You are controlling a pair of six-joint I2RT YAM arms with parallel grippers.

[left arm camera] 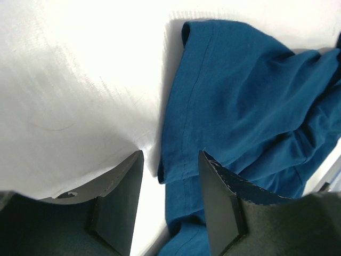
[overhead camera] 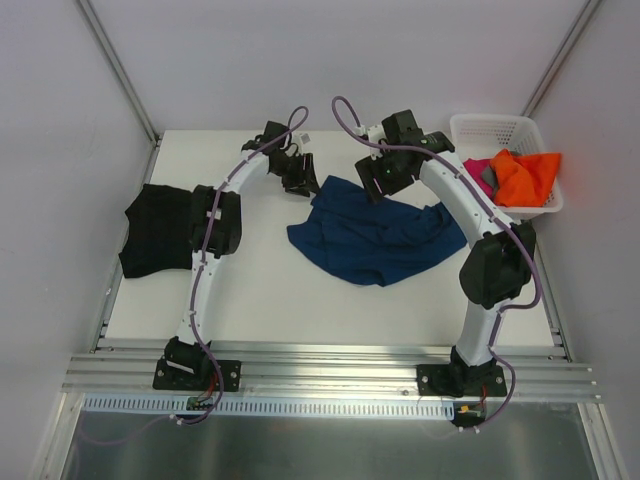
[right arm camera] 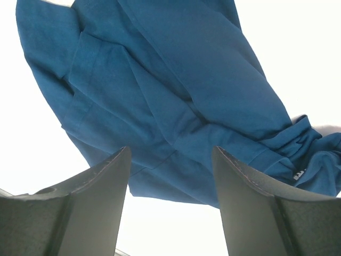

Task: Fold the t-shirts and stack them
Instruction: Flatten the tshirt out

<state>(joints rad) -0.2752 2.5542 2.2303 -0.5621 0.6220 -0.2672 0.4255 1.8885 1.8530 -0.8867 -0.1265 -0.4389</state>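
Note:
A navy blue t-shirt (overhead camera: 375, 238) lies crumpled on the white table at the middle. My left gripper (overhead camera: 300, 178) is open just above its far left edge; in the left wrist view (left arm camera: 170, 160) the shirt's hem (left arm camera: 184, 133) lies between the two fingers. My right gripper (overhead camera: 375, 182) is open above the shirt's far edge; the right wrist view (right arm camera: 170, 160) shows the blue cloth (right arm camera: 160, 90) ahead of the fingers. A black t-shirt (overhead camera: 160, 228) lies at the left, partly under the left arm. Orange (overhead camera: 527, 177), magenta (overhead camera: 477, 170) and grey shirts sit in the basket.
A white plastic lattice basket (overhead camera: 495, 130) stands at the table's far right corner. Metal rails run along the table's near edge (overhead camera: 330, 368). White walls close in the left, back and right sides.

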